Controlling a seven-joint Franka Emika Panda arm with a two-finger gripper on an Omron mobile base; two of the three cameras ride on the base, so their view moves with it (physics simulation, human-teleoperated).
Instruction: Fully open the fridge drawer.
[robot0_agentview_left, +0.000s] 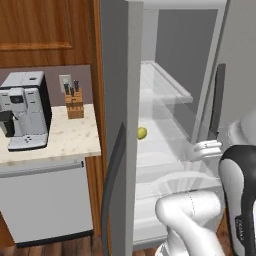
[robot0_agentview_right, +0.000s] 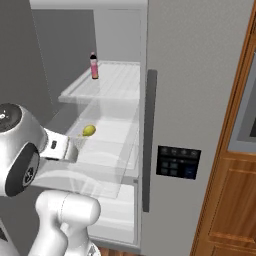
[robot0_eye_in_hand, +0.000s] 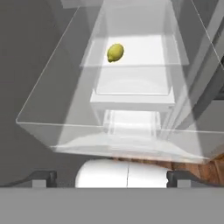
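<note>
The fridge drawer (robot0_agentview_left: 167, 172) is a wide translucent bin with an arched ridge across its front, and it stands pulled out from the open fridge. It also appears as the fridge drawer (robot0_agentview_right: 100, 172) and, from above, as the fridge drawer (robot0_eye_in_hand: 122, 127). A yellow lemon (robot0_eye_in_hand: 115, 52) lies farther back inside the fridge, lemon (robot0_agentview_left: 142, 132), lemon (robot0_agentview_right: 88, 130). My gripper (robot0_eye_in_hand: 111, 178) hovers over the drawer's front edge, open, its fingertips (robot0_eye_in_hand: 41, 177) far apart with nothing between them. The white hand, gripper (robot0_agentview_left: 201, 151), gripper (robot0_agentview_right: 70, 146), sits just above the bin's right side.
The grey left fridge door (robot0_agentview_left: 120, 125) stands open beside the counter (robot0_agentview_left: 65, 140), which carries a coffee machine (robot0_agentview_left: 25, 110) and a knife block (robot0_agentview_left: 75, 100). A small bottle (robot0_agentview_right: 93, 66) stands on the upper shelf (robot0_agentview_right: 115, 82). The right door (robot0_agentview_right: 195, 90) has a dark control panel (robot0_agentview_right: 177, 162).
</note>
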